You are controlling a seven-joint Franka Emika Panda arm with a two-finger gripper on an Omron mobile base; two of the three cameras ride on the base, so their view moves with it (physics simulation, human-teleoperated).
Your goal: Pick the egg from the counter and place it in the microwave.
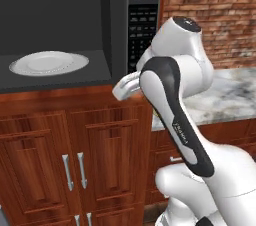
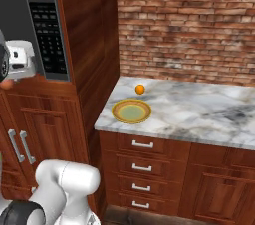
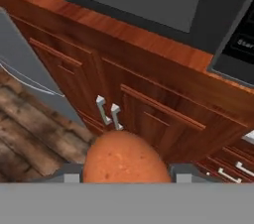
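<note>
The small smooth orange-brown speckled egg (image 3: 123, 157) sits pinched between the 2 dark jaws of the white arm's gripper (image 3: 124, 173), which hangs in front of the reddish-brown wooden cabinet doors with silver handles (image 3: 110, 111). Just above the jaws gapes the large dark grey microwave (image 1: 120, 25), door open, white round plate (image 1: 48, 63) inside. Well off to their right, the grey-white marbled stone countertop (image 2: 199, 109) under a red brick wall (image 2: 189, 25) carries a yellow-rimmed round dish (image 2: 131, 111) and a bright orange ball (image 2: 140, 89).
</note>
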